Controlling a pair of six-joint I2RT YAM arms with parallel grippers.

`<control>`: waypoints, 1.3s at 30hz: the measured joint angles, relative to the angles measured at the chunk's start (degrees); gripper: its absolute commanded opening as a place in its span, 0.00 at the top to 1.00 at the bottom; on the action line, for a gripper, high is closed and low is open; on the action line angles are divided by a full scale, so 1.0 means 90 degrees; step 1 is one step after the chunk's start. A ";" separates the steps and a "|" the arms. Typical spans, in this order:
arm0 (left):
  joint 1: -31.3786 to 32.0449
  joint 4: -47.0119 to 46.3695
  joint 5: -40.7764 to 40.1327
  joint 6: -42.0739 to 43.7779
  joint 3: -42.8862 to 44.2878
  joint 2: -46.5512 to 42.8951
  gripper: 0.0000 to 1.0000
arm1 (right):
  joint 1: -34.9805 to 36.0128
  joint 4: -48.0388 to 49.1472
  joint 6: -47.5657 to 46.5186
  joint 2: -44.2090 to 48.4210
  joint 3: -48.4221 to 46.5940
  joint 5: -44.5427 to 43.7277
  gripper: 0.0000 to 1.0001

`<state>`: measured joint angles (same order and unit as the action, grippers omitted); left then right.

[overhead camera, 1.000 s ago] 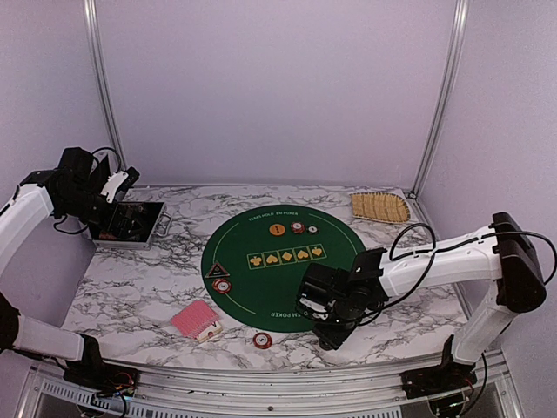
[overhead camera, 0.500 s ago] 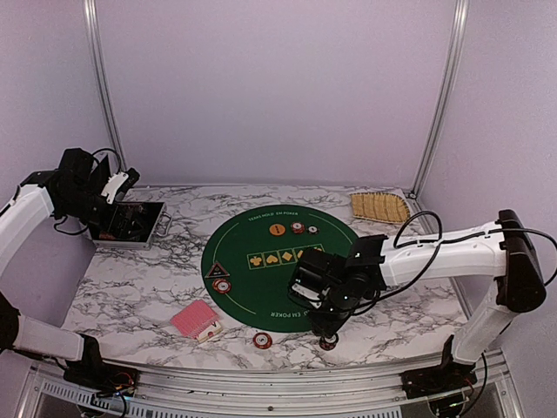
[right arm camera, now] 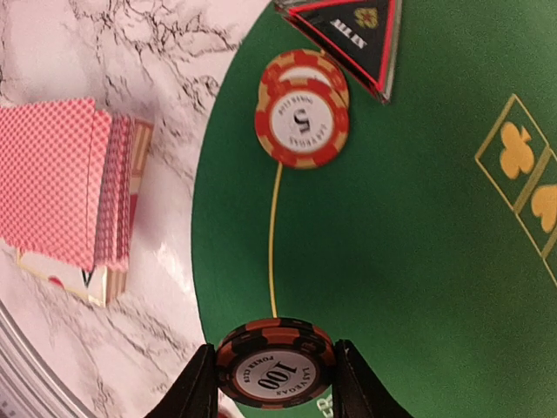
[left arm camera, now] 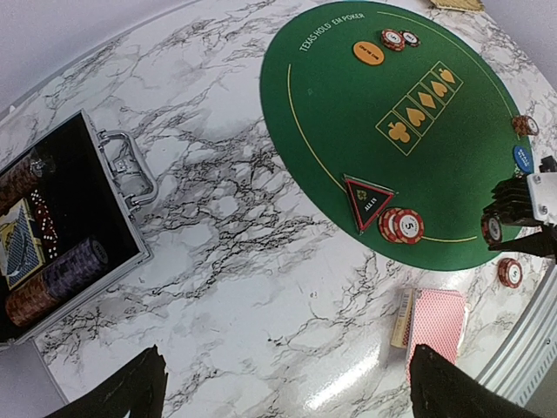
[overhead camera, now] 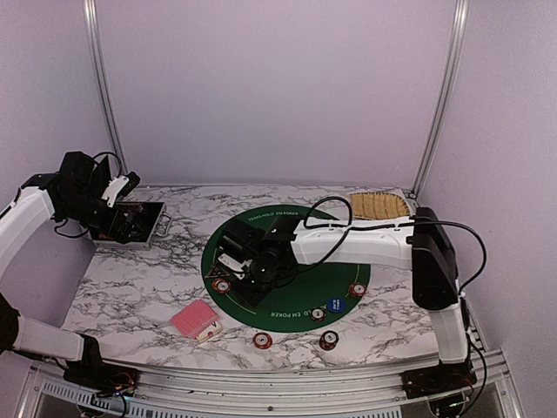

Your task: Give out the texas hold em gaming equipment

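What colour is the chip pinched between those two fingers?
Dark chip, orange-red edge stripes, white centre; clearest in the right wrist view.

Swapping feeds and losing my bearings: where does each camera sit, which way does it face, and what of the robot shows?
Top external: above and behind the bases, facing down at the green mat; left arm, right arm show.
Left wrist: high by the open case at the left, facing the mat; open left hand at bottom.
Right wrist: low over the mat's left edge, facing down; right hand grips a 100 chip.
Shared: both wrist views show the triangular marker, 5 chips and red-backed cards.
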<state>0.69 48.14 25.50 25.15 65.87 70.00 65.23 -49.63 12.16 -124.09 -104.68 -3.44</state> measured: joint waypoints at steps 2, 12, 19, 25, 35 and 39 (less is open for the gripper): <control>0.0000 0.0002 0.0000 0.0002 -0.0007 -0.0010 0.01 | -0.0017 0.0036 -0.0080 -0.0549 -0.0610 0.0066 0.75; 0.0000 0.0000 0.0000 0.0046 -0.0007 -0.0049 0.01 | -0.0141 0.0083 -0.0279 -0.1547 -0.1491 0.0410 0.75; 0.0000 0.0000 0.0002 0.0046 -0.0007 -0.0049 0.01 | -0.0187 0.0185 -0.0296 -0.1547 -0.1506 0.0512 0.63; 0.0000 0.0002 0.0005 0.0073 -0.0007 -0.0049 0.01 | -0.0304 0.0454 -0.0243 -0.1537 -0.1263 0.0554 0.40; 0.0826 0.0010 -0.0119 0.0058 -0.0277 -0.0046 0.01 | -0.0517 0.0707 -0.0002 -0.0940 -0.0597 0.0561 0.30; 0.1559 0.0012 -0.0345 -0.0012 -0.0427 0.0005 0.01 | -0.0573 0.0947 0.0165 -0.0204 0.0000 0.0563 0.36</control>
<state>14.72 48.25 22.39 25.04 62.02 70.04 60.07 -41.10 13.65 -125.93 -104.68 1.63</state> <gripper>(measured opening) 0.990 0.687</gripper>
